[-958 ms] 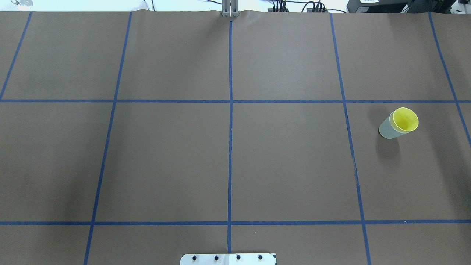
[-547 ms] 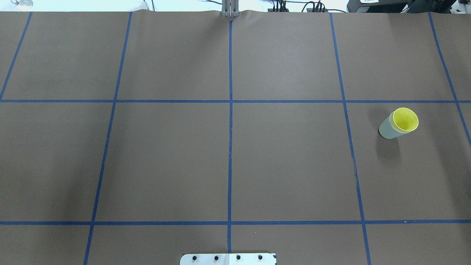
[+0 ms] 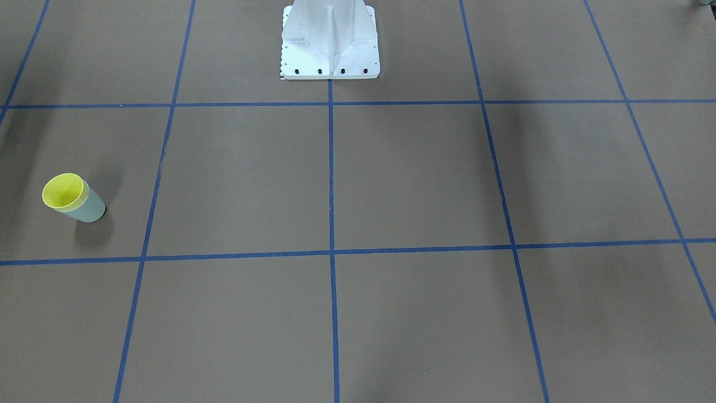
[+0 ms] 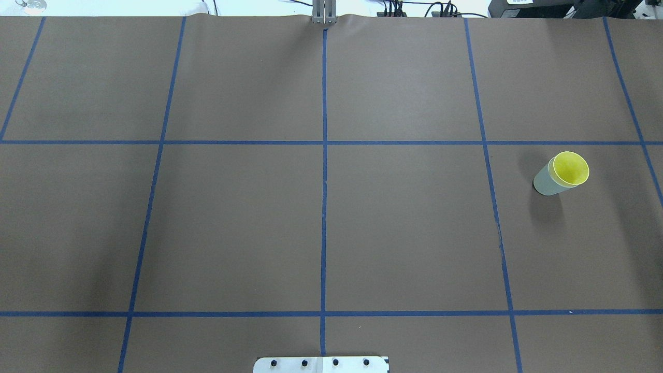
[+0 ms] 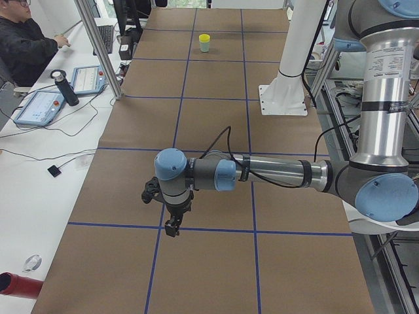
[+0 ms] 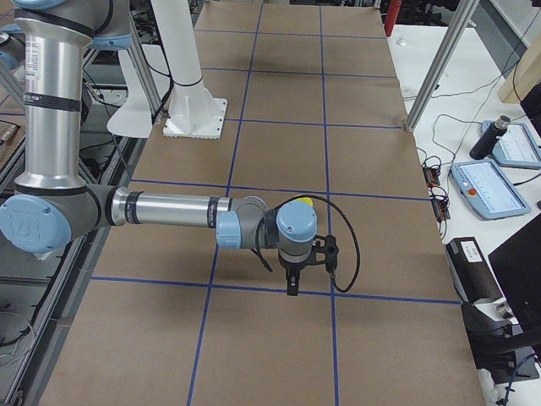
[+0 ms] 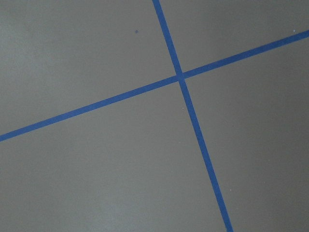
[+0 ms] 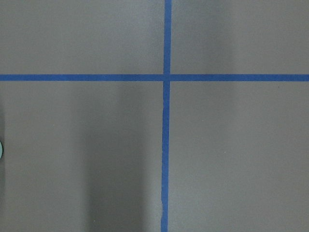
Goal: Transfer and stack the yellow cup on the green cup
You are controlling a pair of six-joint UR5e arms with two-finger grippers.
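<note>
Yellow cup (image 4: 571,169) sits nested inside green cup (image 4: 542,182), only its rim and bright inside showing above the green wall. Pair stands upright on the brown table (image 4: 233,217), well out to the right-arm side of the white base (image 3: 330,39) and a little forward of it, inside one blue-taped square. Nothing touching them.

Left gripper (image 5: 171,227): hangs above the table well to the left-arm side of the base, fingers pointing down, holding nothing. Apart or together, cannot tell from that side view.

Right gripper (image 6: 292,286): hangs to the right-arm side of the base, above a tape line, empty, clear of the cups. Its fingers are wide apart.

Judgement: stack looks done, both arms clear; nothing left but to confirm the yellow cup is seated straight
</note>
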